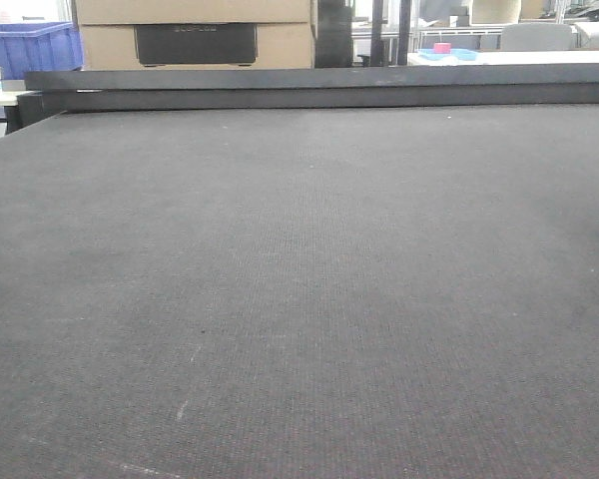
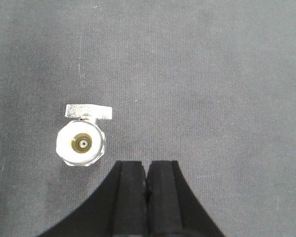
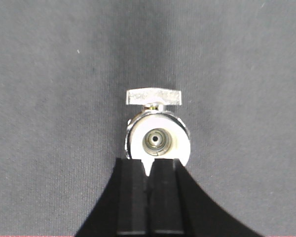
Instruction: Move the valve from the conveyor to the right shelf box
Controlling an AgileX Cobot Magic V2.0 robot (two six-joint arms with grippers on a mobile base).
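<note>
Step in hand: by my reading, the right arm's approach to the pickup; nothing is lifted yet.
Valve (image 3: 157,140): lies on the conveyor (image 1: 299,299), round pale port facing the right wrist camera, flat metal handle (image 3: 152,96) on the far side of the body.
Right gripper (image 3: 148,165): fingers pressed together and empty. The tips overlap the near rim of the valve in the picture; whether they touch it or hang above it I cannot tell.
Left gripper (image 2: 146,170): also closed on nothing, with a valve (image 2: 81,143) on the belt off to the left of its tips and clear of them. Whether it is the same valve I cannot tell.
Arm pose: both wrist cameras look steeply down at the belt. Neither arm nor any valve shows in the front view.
Doing it well: spread the fingers before going lower, since closed tips would only nudge the part. Straddle the round body, not the thin handle, and keep the handle outside the pads. Come down straight and centred, then close firmly; smooth metal looks liable to slip or roll.
Shelf box: not in any view, so the carry to the right must be planned blind from here.
Background: edge rail (image 1: 319,88), cardboard box (image 1: 195,30) and blue crate (image 1: 30,48) beyond the belt.
</note>
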